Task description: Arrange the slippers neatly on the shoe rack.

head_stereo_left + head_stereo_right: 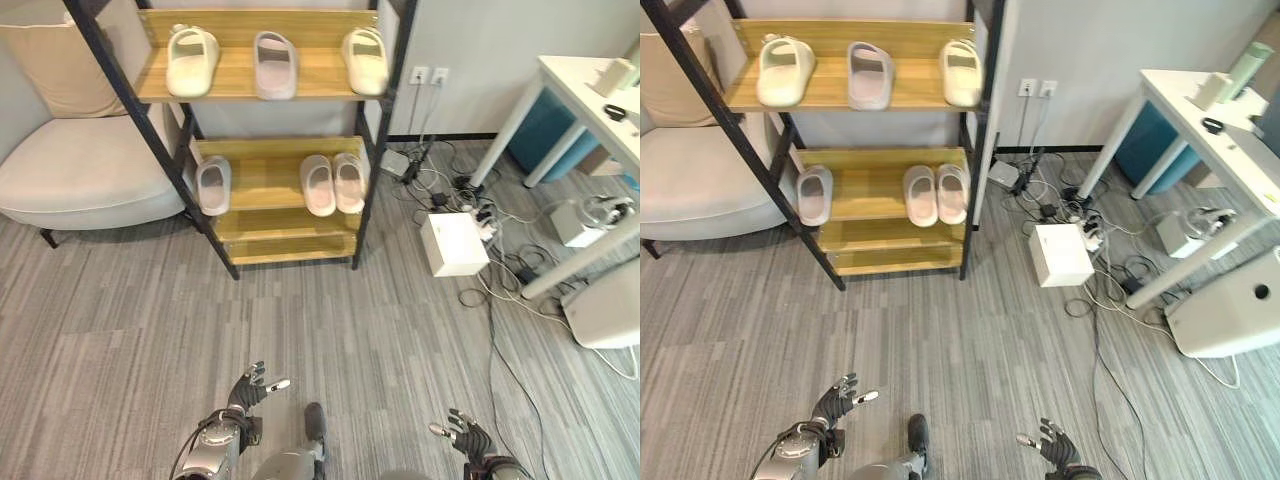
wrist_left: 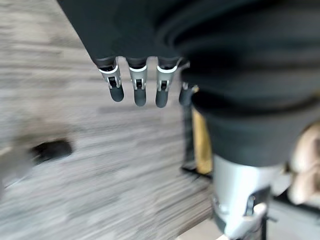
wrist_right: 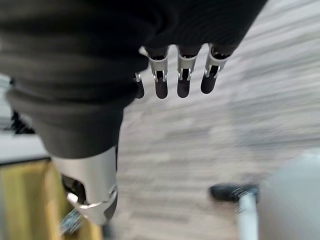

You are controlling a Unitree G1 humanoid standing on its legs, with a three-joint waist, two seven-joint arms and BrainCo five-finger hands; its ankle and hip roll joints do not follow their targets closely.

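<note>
A: Both hands empty? Where are the slippers?

B: Left hand (image 1: 248,392) and right hand (image 1: 462,432) hang spread over the floor; six slippers sit on the shoe rack (image 1: 268,85): three on the top shelf (image 1: 274,64), three on the middle (image 1: 318,184).

A: Best move?

B: Pair that lone grey one (image 1: 213,184) (it sits well apart from the other two).

Silver-grey arms, dark ribbed wrist covers, silver dark-tipped fingers (image 2: 137,90), poss. metal clips.
</note>
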